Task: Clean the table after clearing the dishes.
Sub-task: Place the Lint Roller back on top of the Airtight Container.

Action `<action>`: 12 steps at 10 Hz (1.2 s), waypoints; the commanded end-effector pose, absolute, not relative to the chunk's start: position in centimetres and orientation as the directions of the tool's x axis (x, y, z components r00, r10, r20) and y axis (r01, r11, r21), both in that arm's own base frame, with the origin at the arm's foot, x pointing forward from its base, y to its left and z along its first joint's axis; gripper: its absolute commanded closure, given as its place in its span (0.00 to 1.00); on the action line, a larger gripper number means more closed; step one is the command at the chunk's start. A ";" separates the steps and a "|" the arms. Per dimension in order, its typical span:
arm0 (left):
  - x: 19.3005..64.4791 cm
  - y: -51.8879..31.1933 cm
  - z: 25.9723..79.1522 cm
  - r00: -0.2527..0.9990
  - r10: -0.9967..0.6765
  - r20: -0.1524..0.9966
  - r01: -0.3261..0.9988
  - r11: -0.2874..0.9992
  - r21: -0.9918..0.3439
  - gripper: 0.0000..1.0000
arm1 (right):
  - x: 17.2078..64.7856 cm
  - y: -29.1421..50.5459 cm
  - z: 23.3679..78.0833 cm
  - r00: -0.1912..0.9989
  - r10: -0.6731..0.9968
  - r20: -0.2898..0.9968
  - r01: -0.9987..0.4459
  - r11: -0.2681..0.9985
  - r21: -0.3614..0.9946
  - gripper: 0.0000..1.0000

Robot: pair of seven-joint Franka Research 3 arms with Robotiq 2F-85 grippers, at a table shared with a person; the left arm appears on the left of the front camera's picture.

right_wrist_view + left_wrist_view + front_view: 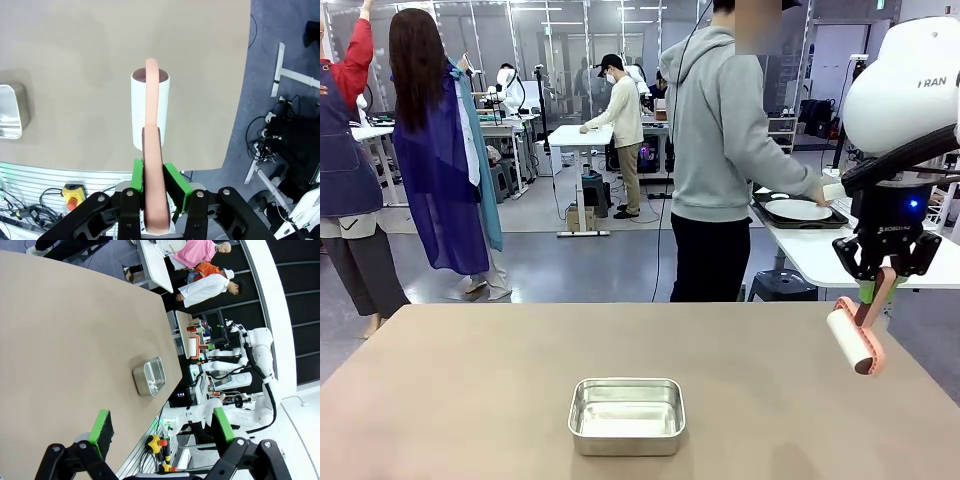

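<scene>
The table [470,390] is seen cleared of the dishes: one white plate on a dark tray [798,211] is placed on the smaller white table at the far right, where a person [720,150] in a grey hoodie stands with a hand at the tray. A second plate is not made out with certainty. A small steel pan [626,415] is left on the brown top, near the robot's edge.

The right gripper [886,283] is pressed shut on the pink handle of a lint roller [856,340], which hangs above the table's right side; from the right wrist view the white roll [150,110] is judged not yet in contact with the surface, though the gap is hard to gauge. The left gripper [160,432] is spread wide and holds nothing, hovering over the table's near edge.

Judgement: clearing largely done; wiping not begun, whole top left to roll.

Unclear: cutlery on the tray, and any crumbs or dirt on the matte top, cannot be resolved. The right arm is cut off by the frame edge.
</scene>
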State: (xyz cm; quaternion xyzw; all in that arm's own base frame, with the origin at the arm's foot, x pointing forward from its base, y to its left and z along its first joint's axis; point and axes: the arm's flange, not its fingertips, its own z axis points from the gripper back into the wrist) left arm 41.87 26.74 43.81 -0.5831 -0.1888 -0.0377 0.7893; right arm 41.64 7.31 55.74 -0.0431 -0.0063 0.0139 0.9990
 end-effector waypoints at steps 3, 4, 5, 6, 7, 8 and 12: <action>41.6 26.5 44.2 0.928 0.176 0.329 0.260 0.329 -0.908 0.00 | 41.8 7.4 56.3 0.999 0.032 0.025 -0.029 0.995 -0.093 0.77; 41.6 26.5 44.2 0.928 0.176 0.329 0.260 0.329 -0.908 0.00 | 41.8 7.4 56.3 0.999 0.032 0.025 -0.029 0.995 -0.093 0.77; 41.6 26.5 44.2 0.928 0.176 0.329 0.260 0.329 -0.908 0.00 | 41.8 7.4 56.3 0.999 0.032 0.025 -0.029 0.995 -0.093 0.77; 41.6 26.5 44.2 0.928 0.176 0.329 0.260 0.329 -0.908 0.00 | 41.8 7.4 56.3 0.999 0.032 0.025 -0.029 0.995 -0.093 0.77; 41.6 26.5 44.2 0.928 0.176 0.329 0.260 0.329 -0.908 0.00 | 41.8 7.4 56.3 0.999 0.032 0.025 -0.029 0.995 -0.093 0.77; 41.6 26.5 44.2 0.928 0.176 0.329 0.260 0.329 -0.908 0.00 | 41.7 7.4 56.0 0.999 0.029 0.017 -0.027 0.996 -0.086 0.77; 41.6 26.5 44.2 0.928 0.176 0.329 0.260 0.329 -0.908 0.00 | 38.6 23.1 64.9 0.650 0.729 0.216 -0.696 0.684 -0.218 0.77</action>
